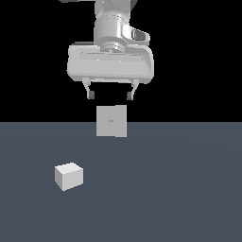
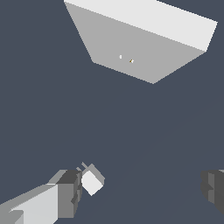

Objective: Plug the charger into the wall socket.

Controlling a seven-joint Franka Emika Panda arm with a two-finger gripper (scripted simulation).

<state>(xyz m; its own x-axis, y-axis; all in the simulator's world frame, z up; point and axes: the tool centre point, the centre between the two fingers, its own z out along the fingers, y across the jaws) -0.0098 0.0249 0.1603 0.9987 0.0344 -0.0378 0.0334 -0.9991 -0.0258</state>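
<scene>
The charger [image 1: 69, 176] is a small white-grey block lying on the grey floor toward the exterior view's left, near the front. It also shows in the wrist view [image 2: 92, 181], close beside one finger [image 2: 65, 192]. The wall socket [image 1: 111, 121] is a flat upright light-grey plate with two tiny orange dots at its centre, standing farther back; it also shows in the wrist view [image 2: 140, 43]. My gripper [image 1: 110, 96] hangs open and empty high above the floor, just above the socket in the exterior view and well above the charger.
A flat dark grey floor [image 1: 179, 189] spreads under everything, with a black background behind it. No other objects show.
</scene>
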